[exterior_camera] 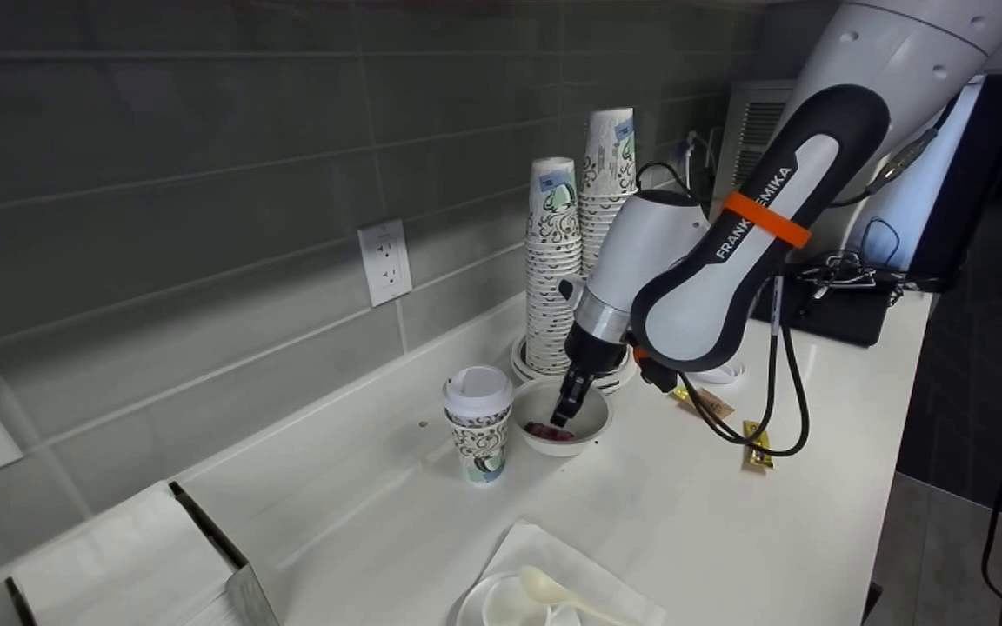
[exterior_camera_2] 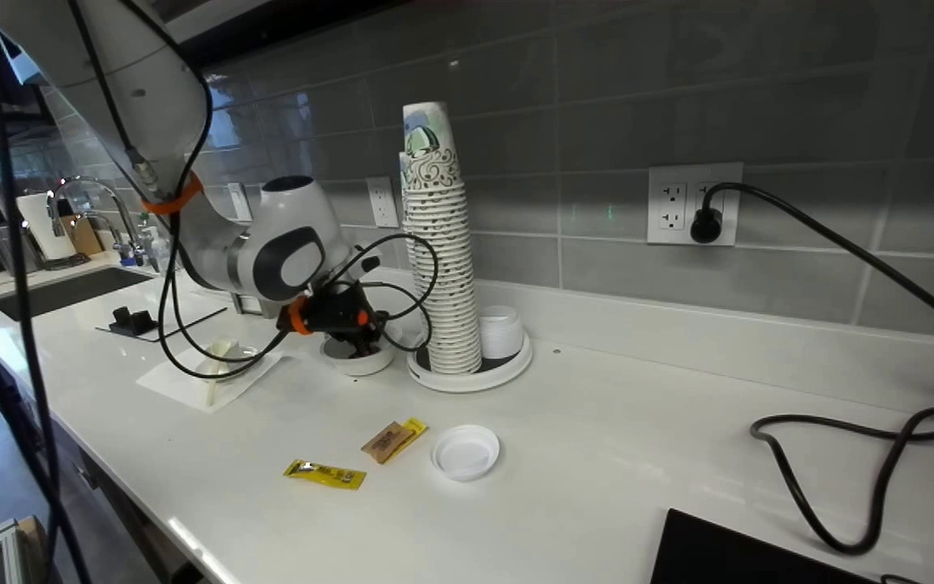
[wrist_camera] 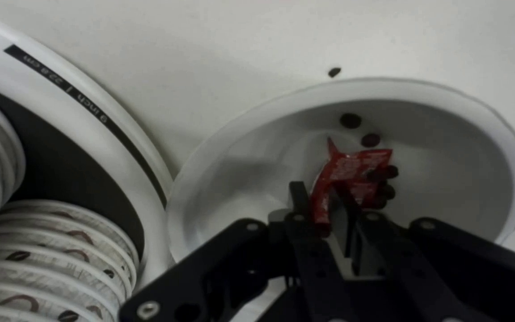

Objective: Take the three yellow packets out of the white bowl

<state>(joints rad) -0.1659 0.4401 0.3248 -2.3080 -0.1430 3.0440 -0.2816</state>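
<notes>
Two yellow packets (exterior_camera_2: 325, 474) and a tan packet (exterior_camera_2: 387, 444) that overlaps one of them lie on the counter (exterior_camera_2: 232, 503), low and left of centre in an exterior view, spread perhaps simply to be off the bowl (wrist_camera: 387, 91). I take them for the three, so the task looks done. The bowl shows red wrappers (wrist_camera: 347, 169) and dark bits (wrist_camera: 350, 120), no yellow. Inside it, low centre of the wrist view, the gripper (wrist_camera: 322, 192) has its tips a little apart with red between them; whether they clamp it I cannot tell. The arm (exterior_camera: 701, 313) slants, likely to get over the rim. The tray (wrist_camera: 125, 170) with stacked cups (wrist_camera: 52, 264) crowds the bowl from the left of the wrist view; a lidded cup (exterior_camera: 479, 435) stands just beside it, left in an exterior view. Up first, then toward the packets, seems the roomier way, short of the counter's edge (exterior_camera_2: 195, 550) at lower left.
</notes>
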